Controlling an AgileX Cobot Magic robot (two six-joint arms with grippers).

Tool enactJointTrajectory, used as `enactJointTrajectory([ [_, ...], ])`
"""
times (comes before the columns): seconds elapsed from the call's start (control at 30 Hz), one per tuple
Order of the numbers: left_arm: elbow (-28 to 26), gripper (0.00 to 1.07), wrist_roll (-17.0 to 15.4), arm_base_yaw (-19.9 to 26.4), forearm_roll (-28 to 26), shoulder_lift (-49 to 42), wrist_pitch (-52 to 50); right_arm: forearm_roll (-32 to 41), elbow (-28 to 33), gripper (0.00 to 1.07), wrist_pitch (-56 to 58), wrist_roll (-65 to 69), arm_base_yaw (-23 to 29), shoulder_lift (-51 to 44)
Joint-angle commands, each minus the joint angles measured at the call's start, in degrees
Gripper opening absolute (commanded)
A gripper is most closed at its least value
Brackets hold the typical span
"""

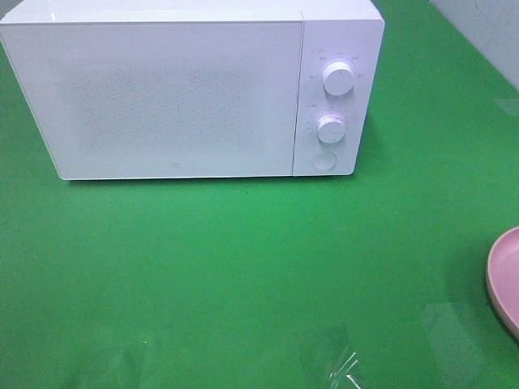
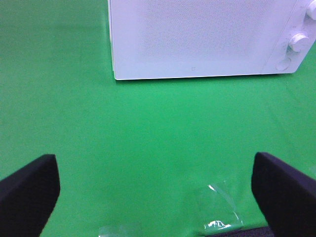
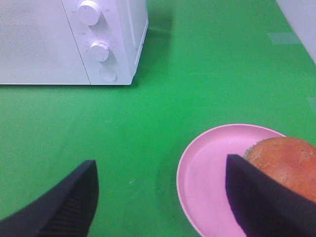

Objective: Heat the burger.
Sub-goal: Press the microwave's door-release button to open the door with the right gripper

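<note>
The burger [image 3: 286, 160] shows only in the right wrist view, as a golden-brown bun top on a round pink plate [image 3: 210, 177]; its lower layers are hidden. Only the plate's edge [image 1: 504, 279] shows in the high view, at the right edge. The white microwave [image 1: 178, 89] stands at the back with its door shut. It also shows in the left wrist view [image 2: 197, 39] and the right wrist view [image 3: 64, 42]. My right gripper [image 3: 163, 197] is open and empty above the table beside the plate. My left gripper [image 2: 155, 190] is open and empty above the green table.
The microwave has two round knobs [image 1: 337, 78] and a round button [image 1: 324, 160] on its right panel. A green cloth [image 1: 243, 267] covers the table. A clear plastic wrinkle [image 1: 336, 361] lies near the front edge. A white wall [image 1: 486, 32] stands at the back right.
</note>
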Motion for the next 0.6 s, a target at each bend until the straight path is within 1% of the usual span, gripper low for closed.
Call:
enactJointTrajectory([
  [0.03,-0.17,0.98,0.11,0.06,0.00,-0.97,-0.46,0.06,0.06,0.72,-0.11,-0.34,-0.34,-1.55],
  [0.6,-0.17,0.98,0.11,0.06,0.00,-0.97,-0.46,0.06,-0.46,0.72,-0.57,0.00,-0.34,-1.38],
])
